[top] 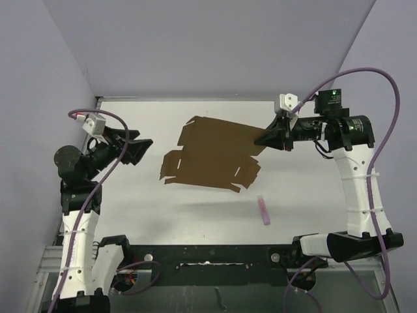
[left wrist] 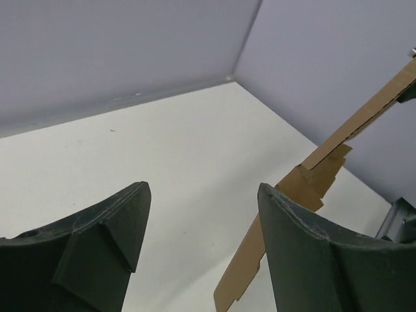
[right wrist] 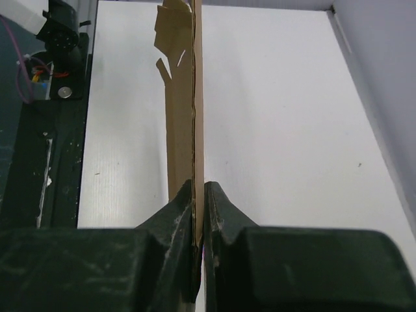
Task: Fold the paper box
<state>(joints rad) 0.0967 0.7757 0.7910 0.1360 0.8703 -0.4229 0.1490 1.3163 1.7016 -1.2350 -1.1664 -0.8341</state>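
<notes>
The paper box (top: 215,153) is a flat brown cardboard sheet with flaps, held above the middle of the white table. My right gripper (top: 268,137) is shut on its right edge; in the right wrist view the sheet (right wrist: 185,97) runs edge-on away from the pinching right gripper (right wrist: 198,188). My left gripper (top: 144,150) hangs open to the left of the sheet, a short gap away, with nothing between its fingers. In the left wrist view the left gripper (left wrist: 203,195) frames bare table, and the cardboard (left wrist: 312,175) slants past the right finger (left wrist: 312,240).
A small pink stick (top: 263,210) lies on the table (top: 130,208) in front of the sheet, toward the right. Grey walls (top: 208,45) close the back and both sides. A black frame (top: 208,257) with cables runs along the near edge.
</notes>
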